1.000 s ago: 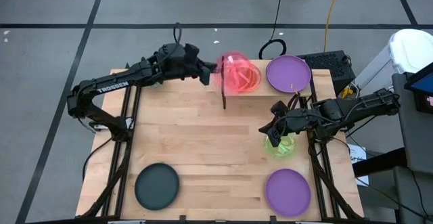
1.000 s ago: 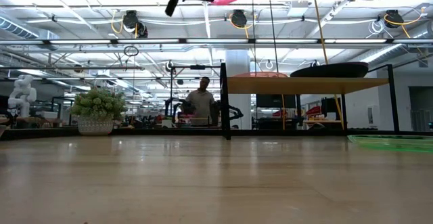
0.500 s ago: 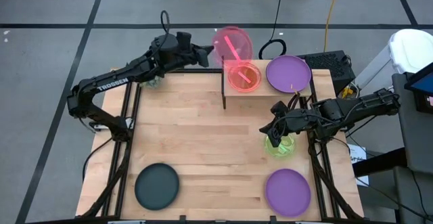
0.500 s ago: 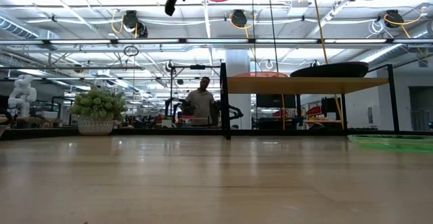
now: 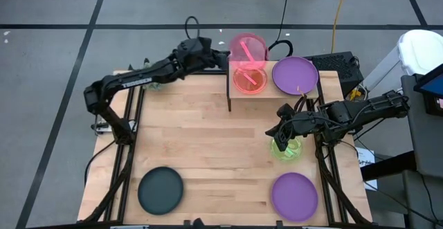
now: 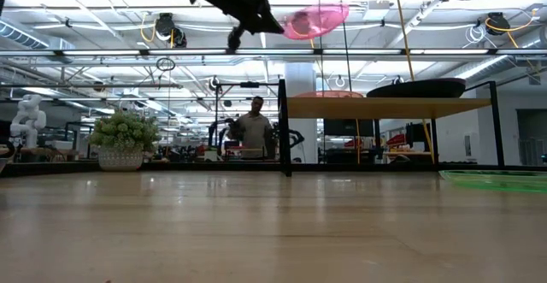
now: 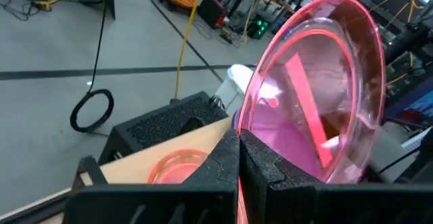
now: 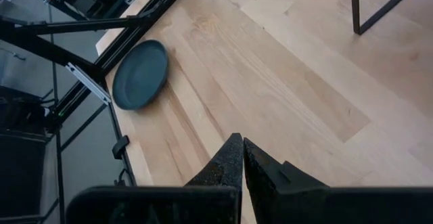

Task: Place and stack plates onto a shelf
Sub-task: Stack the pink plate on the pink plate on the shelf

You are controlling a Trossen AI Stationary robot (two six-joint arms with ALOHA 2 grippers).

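My left gripper (image 5: 221, 57) is shut on a translucent pink-red plate (image 5: 248, 49), high over the far left end of the shelf (image 5: 271, 99). The low view shows that plate (image 6: 314, 20) well above the shelf (image 6: 389, 106). A second pink-red plate (image 5: 249, 79) and a purple plate (image 5: 295, 75) lie flat on the shelf top. My right gripper (image 5: 280, 136) is shut and hovers over a neon green plate (image 5: 288, 149) lying on the table. Another purple plate (image 5: 294, 196) and a dark teal plate (image 5: 160, 190) lie near the table's near edge. My left gripper (image 7: 238, 158) pinches the pink-red plate by its rim (image 7: 247, 124), on the side nearest the arm. The fingers come roughly level from the table's left. The plate is lifted clear and tilted, its far side higher, reaching out beyond the fingers.
A dark shelf leg (image 5: 229, 90) stands at the shelf's left end. A potted plant (image 6: 124, 142) sits by the far left edge. A person (image 6: 254, 133) is in the room beyond. Bare tabletop (image 5: 201, 132) lies between the shelf and the near plates.
My left gripper has carried the pink-red plate toward the table's far edge, then right toward the shelf, and has come lower. The plate has tipped nearer to level. My right arm has kept still.
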